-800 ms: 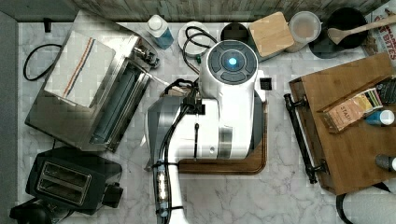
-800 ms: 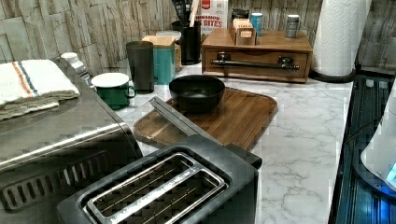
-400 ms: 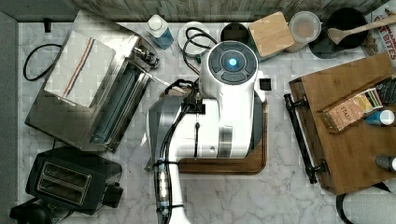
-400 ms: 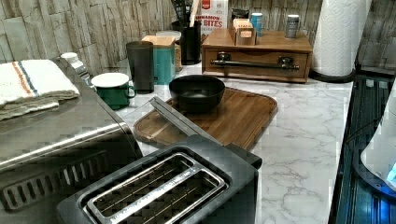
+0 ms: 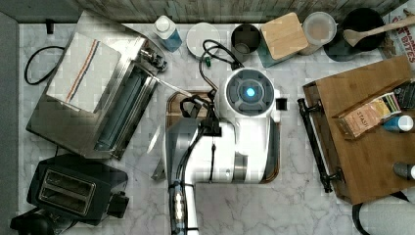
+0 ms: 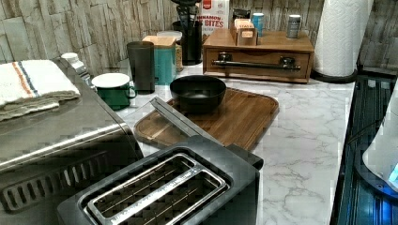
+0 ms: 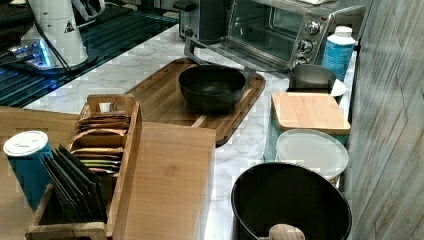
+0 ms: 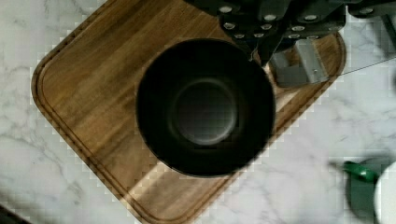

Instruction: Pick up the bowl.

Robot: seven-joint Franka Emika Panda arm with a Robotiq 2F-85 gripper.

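The arm [image 5: 250,91] has moved since the earlier frame. In the top view its white round head with the blue light now sits lower, over the wooden board [image 5: 172,105], where it had been up near the jars. The bowl [image 6: 197,93] has not shifted in the left view.

The bowl stands upright on the board, on the part nearest the green mug [image 6: 112,89] and the toaster oven [image 7: 272,30]. It is round and black, with a glossy rim and a flat, duller grey bottom. In the wrist view it [image 8: 205,106] is seen from straight above, and the gripper [image 8: 299,70] hangs just beside its rim, over a rounded corner of the board. Its parts are dark, with grey metal pieces. Whether the gripper is open or closed cannot be told.

The board is brown wood with visible grain, rounded corners and a shallow groove along its edge. It lies on a white marble counter [image 6: 305,140] with grey veins. The toaster oven is brushed steel, and the toaster [image 6: 159,192] in front of it in the left view is matt black with two slots.
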